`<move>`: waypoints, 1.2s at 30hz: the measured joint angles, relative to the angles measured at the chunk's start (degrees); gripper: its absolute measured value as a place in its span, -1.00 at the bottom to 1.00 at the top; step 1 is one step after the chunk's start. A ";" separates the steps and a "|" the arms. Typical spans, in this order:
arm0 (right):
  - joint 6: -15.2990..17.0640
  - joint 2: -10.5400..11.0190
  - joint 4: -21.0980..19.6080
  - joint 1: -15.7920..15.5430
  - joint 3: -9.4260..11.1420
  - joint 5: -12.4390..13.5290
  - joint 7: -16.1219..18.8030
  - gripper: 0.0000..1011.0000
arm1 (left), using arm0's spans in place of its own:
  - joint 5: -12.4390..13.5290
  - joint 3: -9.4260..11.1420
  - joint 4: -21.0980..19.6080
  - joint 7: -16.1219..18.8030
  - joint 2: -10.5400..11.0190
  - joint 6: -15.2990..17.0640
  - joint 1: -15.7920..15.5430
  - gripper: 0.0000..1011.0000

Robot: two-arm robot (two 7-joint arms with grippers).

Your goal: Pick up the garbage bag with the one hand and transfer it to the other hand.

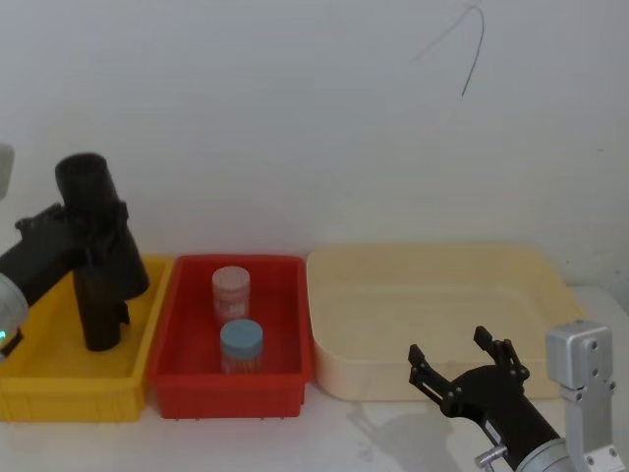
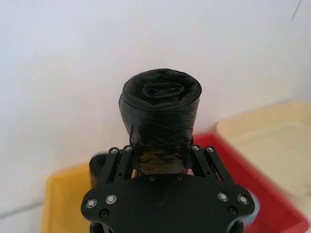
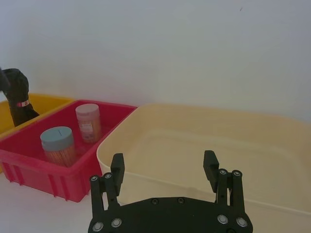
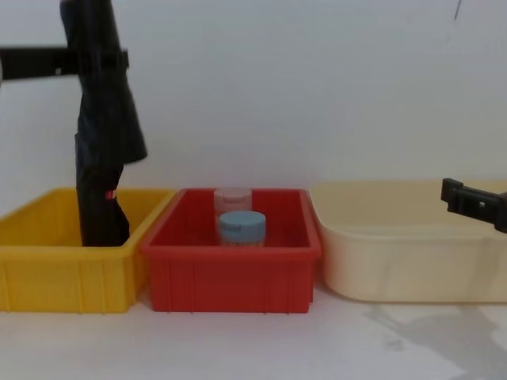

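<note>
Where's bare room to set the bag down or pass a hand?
Free: the cream tray, right of the red bin, with the open right gripper at its front rim; the table strip before the bins. Crowded: red bin, two jars mid-floor; yellow bin, red-marked roll standing under the garbage bag in the left gripper.

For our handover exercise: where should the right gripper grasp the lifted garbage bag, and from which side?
Probably the free lower stretch of the garbage bag, below the left gripper, coming from the robot's right with the open right gripper; it hangs near-upright, exposed there.
</note>
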 joint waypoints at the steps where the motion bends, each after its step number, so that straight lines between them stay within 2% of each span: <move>1: 0.00 0.00 0.00 0.00 0.00 0.00 0.00 0.98 | -0.26 -0.04 -0.07 -0.19 -0.04 0.16 -0.19 -0.10; 9: 0.00 0.00 0.00 0.00 0.00 0.00 0.00 0.98 | -3.05 0.16 0.20 -2.50 -1.12 2.43 -3.50 -0.10; 16: 0.00 0.00 0.00 0.00 0.00 0.00 0.00 0.98 | -4.94 2.41 3.24 -4.89 -2.92 4.35 -6.66 -0.10; 31: 0.00 0.00 0.00 0.00 0.00 0.00 0.00 0.98 | -5.28 8.12 9.85 -8.56 -5.32 6.02 -12.54 -0.10; 36: 0.23 0.04 -0.03 0.17 -0.01 -0.01 0.31 0.98 | -5.08 9.22 11.03 -9.15 -5.70 6.29 -13.66 -0.10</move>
